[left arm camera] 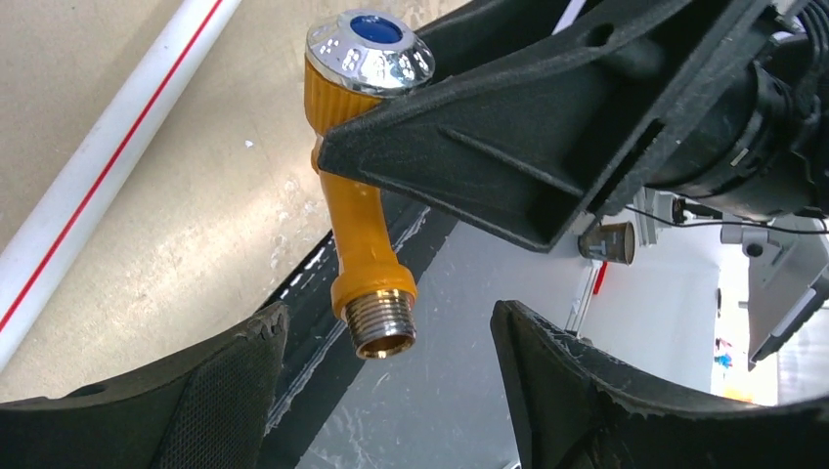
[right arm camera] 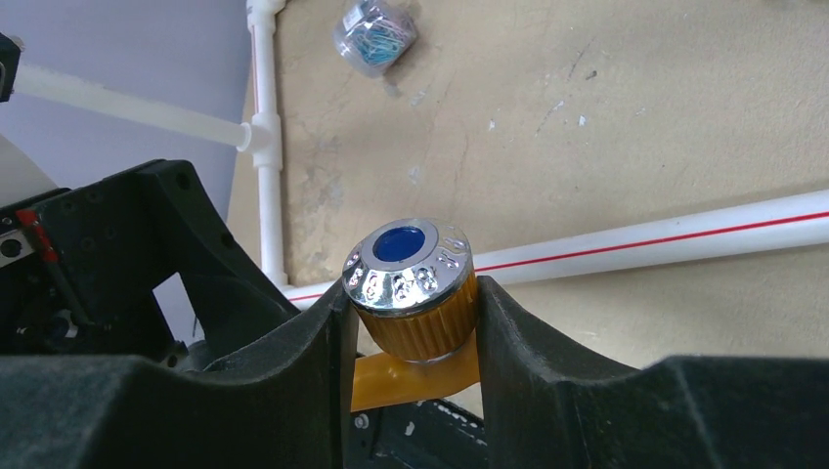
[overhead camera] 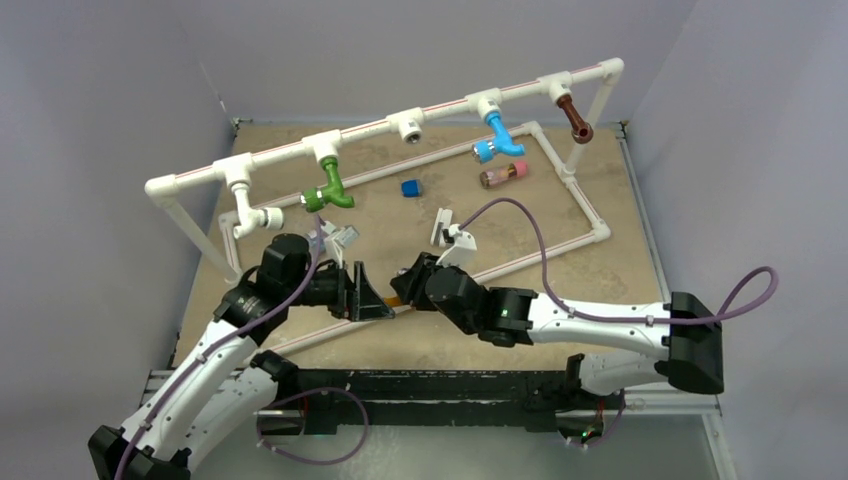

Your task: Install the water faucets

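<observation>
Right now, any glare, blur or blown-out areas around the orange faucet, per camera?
Left wrist: faucet sharp, bright glints on its chrome cap, background at right blown out white. Right wrist: cap sharp with small glints, table in focus, right end effector dark with little detail. Top external: soft even light, no hard shadows, faucet only an orange sliver.

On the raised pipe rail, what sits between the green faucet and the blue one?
A white tee joint with its outlet bare, no faucet in it, sits between the green faucet and the blue faucet. The top external view shows it.
</observation>
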